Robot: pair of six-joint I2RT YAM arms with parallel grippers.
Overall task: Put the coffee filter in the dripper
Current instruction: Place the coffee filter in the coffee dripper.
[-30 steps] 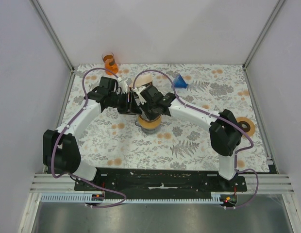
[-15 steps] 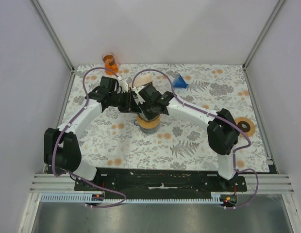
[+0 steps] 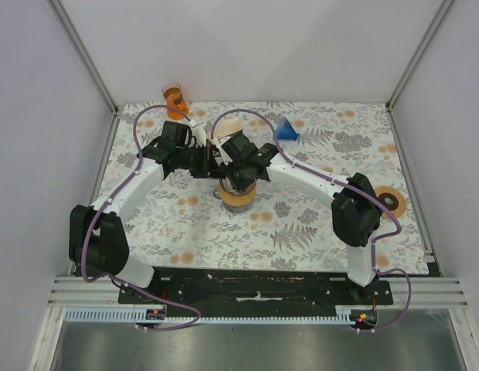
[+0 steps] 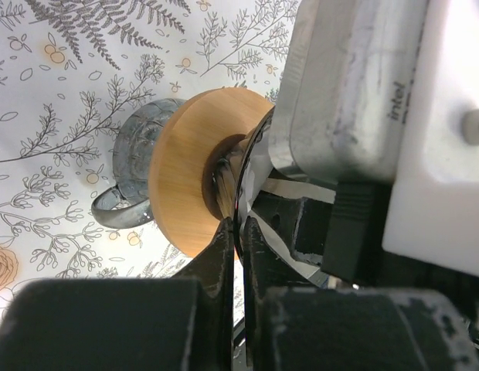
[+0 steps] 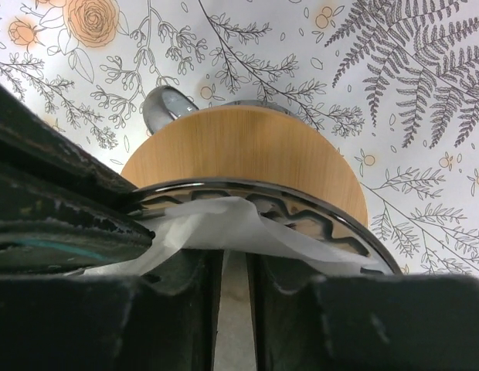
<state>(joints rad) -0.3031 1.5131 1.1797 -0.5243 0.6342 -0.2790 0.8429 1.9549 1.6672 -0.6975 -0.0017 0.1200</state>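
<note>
The dripper (image 3: 238, 195) stands mid-table: a glass cone with a wooden collar (image 5: 247, 147) on a glass server (image 4: 135, 147). The white paper coffee filter (image 5: 224, 224) lies crumpled inside the dripper's rim (image 5: 332, 224), its edge draped over the near side. My left gripper (image 4: 239, 232) comes in from the left and is shut on the thin rim of the dripper. My right gripper (image 5: 233, 270) hangs over the cone, its fingers a narrow gap apart, with filter paper showing in the gap. In the top view both grippers (image 3: 221, 162) crowd over the dripper and hide its mouth.
An orange cup (image 3: 174, 98) stands at the far left corner. A blue cone (image 3: 286, 130) sits at the far middle, with a pale beige object (image 3: 230, 124) left of it. An orange ring (image 3: 392, 201) lies at the right edge. The table has a floral cloth (image 3: 301, 232).
My left gripper has closed onto the dripper's rim. My right gripper's fingers have parted slightly from the filter. Both wrists have edged a little toward the far side.
</note>
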